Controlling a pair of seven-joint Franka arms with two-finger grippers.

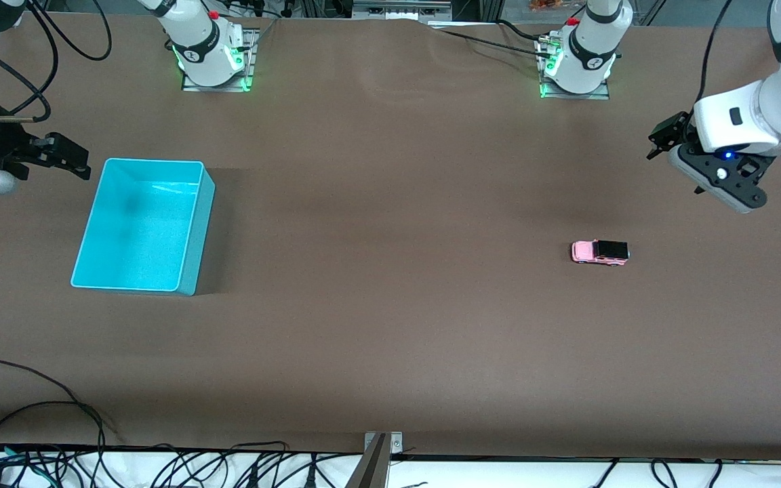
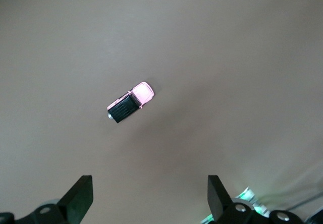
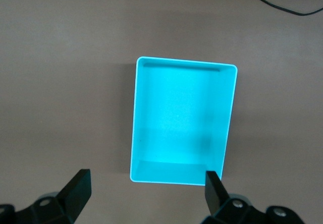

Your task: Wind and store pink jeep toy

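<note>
Turquoise bin [image 1: 139, 227] on brown table [image 1: 390, 305], toward right arm's end; cables [image 1: 160, 468] along near edge.

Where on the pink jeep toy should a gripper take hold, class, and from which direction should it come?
Judging from the pictures, grip the pink jeep toy across its two long flat sides, coming straight down from above. It stands on its wheels on the bare table, nothing crowding it. The open left gripper hangs nearest, over the table toward its own end; the right gripper waits open beside the turquoise bin.
</note>
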